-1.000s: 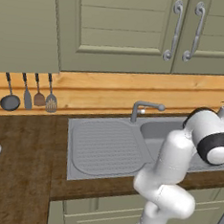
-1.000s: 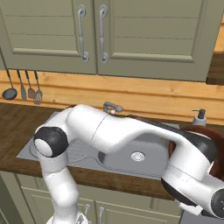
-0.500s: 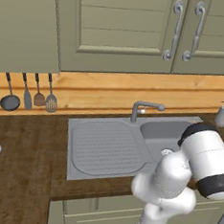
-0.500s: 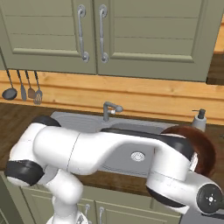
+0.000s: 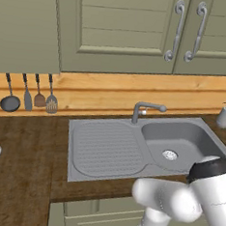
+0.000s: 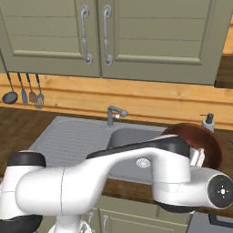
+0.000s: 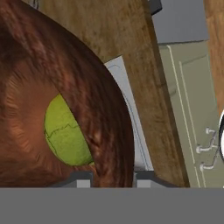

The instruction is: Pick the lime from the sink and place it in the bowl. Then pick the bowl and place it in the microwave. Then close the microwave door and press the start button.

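In the hand view the gripper [image 7: 112,178] is clamped narrowly on the rim of the brown bowl [image 7: 52,92], one finger inside the wall and one outside. The lime [image 7: 65,133] lies inside the bowl, toward nine o'clock of the gripper. In the right base view the bowl [image 6: 200,143] seems lifted above the wooden surface [image 6: 18,123], at three o'clock of the sink [image 6: 68,136].

Two base views forward-down over the shared sink [image 5: 131,150] from opposite sides; hand view close on the bowl [image 7: 39,100].
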Motion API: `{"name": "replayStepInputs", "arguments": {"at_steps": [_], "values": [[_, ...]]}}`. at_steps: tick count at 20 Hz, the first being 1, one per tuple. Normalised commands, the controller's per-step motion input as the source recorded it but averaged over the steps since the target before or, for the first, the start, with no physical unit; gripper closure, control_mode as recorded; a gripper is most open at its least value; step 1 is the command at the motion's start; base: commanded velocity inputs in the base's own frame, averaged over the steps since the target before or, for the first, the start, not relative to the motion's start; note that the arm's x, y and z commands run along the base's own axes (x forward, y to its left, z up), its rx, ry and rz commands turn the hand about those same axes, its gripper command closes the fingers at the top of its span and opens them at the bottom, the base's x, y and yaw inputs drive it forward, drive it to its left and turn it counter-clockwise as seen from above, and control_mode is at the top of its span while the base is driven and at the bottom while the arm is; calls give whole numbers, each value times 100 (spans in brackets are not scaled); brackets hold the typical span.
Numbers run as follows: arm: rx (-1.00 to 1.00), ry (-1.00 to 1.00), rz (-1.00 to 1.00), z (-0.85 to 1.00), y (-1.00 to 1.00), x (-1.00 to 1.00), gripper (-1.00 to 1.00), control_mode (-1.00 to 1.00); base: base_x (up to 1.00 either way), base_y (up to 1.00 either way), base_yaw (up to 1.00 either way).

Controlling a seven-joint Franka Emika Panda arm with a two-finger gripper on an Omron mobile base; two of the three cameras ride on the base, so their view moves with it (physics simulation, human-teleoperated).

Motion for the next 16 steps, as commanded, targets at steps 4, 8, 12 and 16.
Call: {"name": "replayStepInputs", "arguments": {"at_steps": [4, 8, 12, 16], "values": [[-8, 10, 7, 17, 45, 0, 100, -100, 0, 0, 0], [-14, 7, 5, 14, 65, 0, 100, -100, 0, 0, 0], [-10, 1, 6, 29, 36, -3, 100, -100, 0, 0, 0], [-10, 9, 5, 15, 45, 0, 100, -100, 0, 0, 0]]}}
